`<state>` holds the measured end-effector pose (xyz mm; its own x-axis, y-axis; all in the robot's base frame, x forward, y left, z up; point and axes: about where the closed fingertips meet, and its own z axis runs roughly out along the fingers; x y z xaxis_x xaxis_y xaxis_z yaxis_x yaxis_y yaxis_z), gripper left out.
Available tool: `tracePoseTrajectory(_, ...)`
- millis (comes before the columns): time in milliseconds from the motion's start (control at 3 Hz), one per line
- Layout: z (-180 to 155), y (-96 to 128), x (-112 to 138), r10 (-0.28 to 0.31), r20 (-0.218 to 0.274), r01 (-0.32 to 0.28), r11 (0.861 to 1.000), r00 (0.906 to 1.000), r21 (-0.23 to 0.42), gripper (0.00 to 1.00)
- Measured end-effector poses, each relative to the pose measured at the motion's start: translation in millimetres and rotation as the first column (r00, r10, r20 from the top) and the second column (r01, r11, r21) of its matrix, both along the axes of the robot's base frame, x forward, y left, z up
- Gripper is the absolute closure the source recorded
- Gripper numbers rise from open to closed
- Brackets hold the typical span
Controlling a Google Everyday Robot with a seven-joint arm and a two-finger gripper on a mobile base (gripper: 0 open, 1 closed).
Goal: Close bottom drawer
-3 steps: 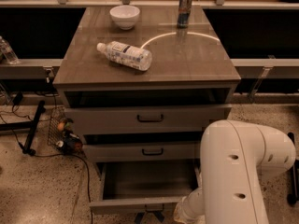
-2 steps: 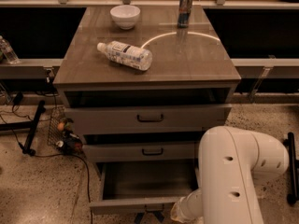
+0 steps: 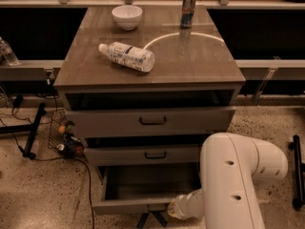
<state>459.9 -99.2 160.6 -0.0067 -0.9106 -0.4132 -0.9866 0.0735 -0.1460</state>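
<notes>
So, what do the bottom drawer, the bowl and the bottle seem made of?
The bottom drawer: probably matte grey-brown laminate or painted board; flat, even front. The bowl: likely glazed ceramic, white with a soft shine; maybe plastic. The bottle: clear plastic, see-through with a printed label. The gripper is at the right part of the drawer's front, at the picture's bottom edge.

Dim, warm overhead light fell on the tabletop (image 3: 190, 66), leaving a bright curved arc of glare (image 3: 167, 35). Deep shadow filled the bottom drawer (image 3: 143, 185) and darkened the pincer (image 3: 152, 219) at the right part of its front edge; the white arm (image 3: 233, 185) showed brightest.
</notes>
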Motion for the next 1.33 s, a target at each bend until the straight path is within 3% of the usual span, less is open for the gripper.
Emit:
tracePoseTrajectory(333, 3.7, 3.9, 11.2, 0.002, 0.024, -0.002, 1.0, 0.9997, 0.006, 1.0)
tracePoseTrajectory(667, 18.5, 19.5, 51.9, 0.009, 0.115, -0.012, 1.0, 0.9933, 0.027, 1.0)
tracePoseTrajectory(1333, 18.5, 19.3, 51.8, 0.009, 0.115, -0.012, 1.0, 0.9933, 0.026, 1.0)
